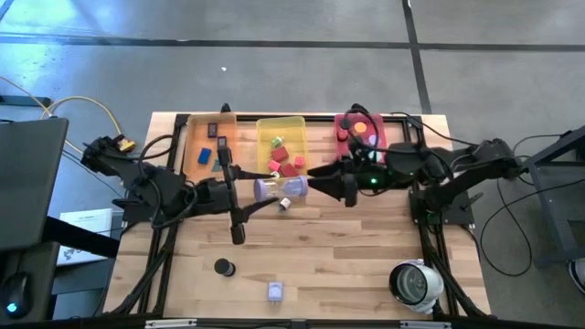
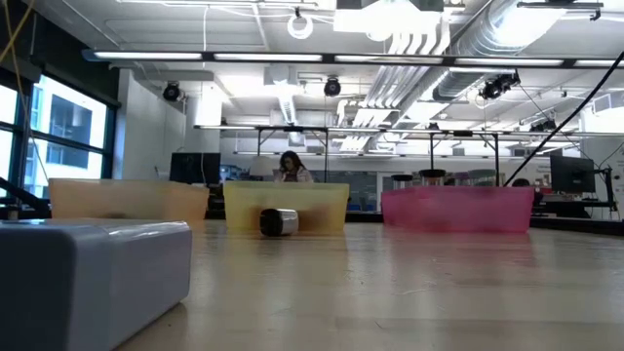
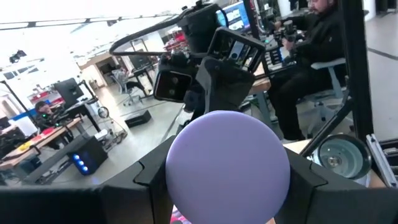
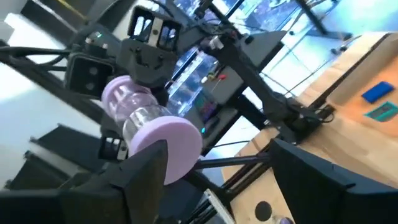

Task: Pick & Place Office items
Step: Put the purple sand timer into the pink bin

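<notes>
A short clear cylinder with lavender disc ends (image 1: 280, 188) hangs above the table's middle, just in front of the yellow tray (image 1: 281, 137). My left gripper (image 1: 258, 189) is shut on its left end. My right gripper (image 1: 316, 183) comes level from the right and is open. In the right wrist view the cylinder's near disc (image 4: 177, 144) stands by one right finger (image 4: 146, 171), and I cannot tell whether they touch. A small silver roll (image 1: 285, 203), a black disc (image 1: 224, 267) and a lavender cube (image 1: 276, 291) lie on the table. My left gripper pinches the cylinder's left lavender disc by its rim (image 3: 180, 180) between its two fingers (image 3: 134, 186). The fingers come level from the table's left and lie along the cylinder. The cylinder is lifted clear of the table and sticks out about level toward my right gripper.
An orange tray (image 1: 207, 151), the yellow tray and a pink tray (image 1: 362, 132) stand in a row at the far edge with small pieces in them. A large white round device (image 1: 416, 283) sits at the near right corner. People sit in the room beyond.
</notes>
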Robot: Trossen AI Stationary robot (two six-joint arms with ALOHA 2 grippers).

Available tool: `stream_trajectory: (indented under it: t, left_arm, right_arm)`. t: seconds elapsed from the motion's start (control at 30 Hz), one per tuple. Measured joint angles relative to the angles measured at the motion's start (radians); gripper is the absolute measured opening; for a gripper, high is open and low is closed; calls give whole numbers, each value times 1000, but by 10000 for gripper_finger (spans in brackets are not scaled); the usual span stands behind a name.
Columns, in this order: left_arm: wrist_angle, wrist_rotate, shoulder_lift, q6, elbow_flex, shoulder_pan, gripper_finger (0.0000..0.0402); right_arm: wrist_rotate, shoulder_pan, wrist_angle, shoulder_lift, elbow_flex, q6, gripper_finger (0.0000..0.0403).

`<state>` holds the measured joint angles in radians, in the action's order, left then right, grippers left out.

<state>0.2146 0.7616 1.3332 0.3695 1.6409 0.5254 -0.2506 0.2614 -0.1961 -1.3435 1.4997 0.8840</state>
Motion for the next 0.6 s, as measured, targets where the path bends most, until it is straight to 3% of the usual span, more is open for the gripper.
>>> stream_trajectory:
  t: [0.2,0.6]
  left_arm:
    - [-6,2,-4,27,0,0,183]
    - [-14,3,-8,63,0,-1,183]
  right_arm:
    - [89,-36,59,3,1,-179,271]
    - [143,-42,112,3,1,-92,270]
